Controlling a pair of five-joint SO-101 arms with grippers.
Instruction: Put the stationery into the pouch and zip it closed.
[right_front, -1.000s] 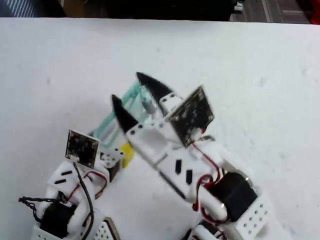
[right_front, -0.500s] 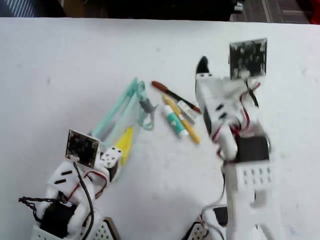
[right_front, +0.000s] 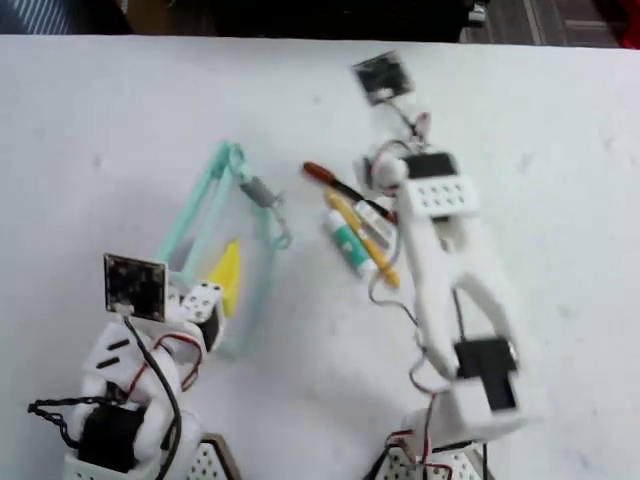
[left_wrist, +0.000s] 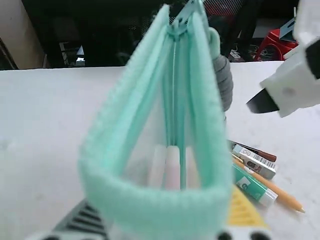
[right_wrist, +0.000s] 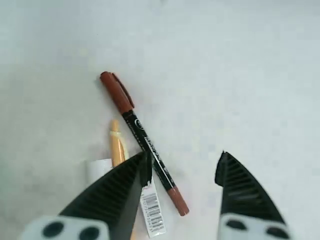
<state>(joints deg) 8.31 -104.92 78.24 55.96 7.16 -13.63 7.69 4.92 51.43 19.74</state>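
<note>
My left gripper (right_front: 205, 300) is shut on the near rim of the teal mesh pouch (right_front: 215, 215), whose mouth (left_wrist: 170, 125) gapes open toward the left wrist camera. One finger of my left gripper is yellow. The stationery lies right of the pouch: a brown pen (right_front: 335, 183), a yellow pencil (right_front: 372, 255), a green-and-white tube (right_front: 350, 245) and a small white labelled piece (right_front: 375, 215). My right gripper (right_wrist: 185, 157) hangs open just above this pile, its fingers either side of the brown pen (right_wrist: 142, 137), beside the pencil (right_wrist: 116, 145).
The white table (right_front: 560, 150) has free room to the right and at the back. A grey zipper pull (right_front: 258, 190) hangs at the pouch's far end. The right arm's body (right_front: 450, 270) stretches from the front edge over the table's middle.
The right arm has swung away from over the pouch to the right, then stretched out above the stationery with its gripper pointing down. The pouch has turned slightly to the left.
</note>
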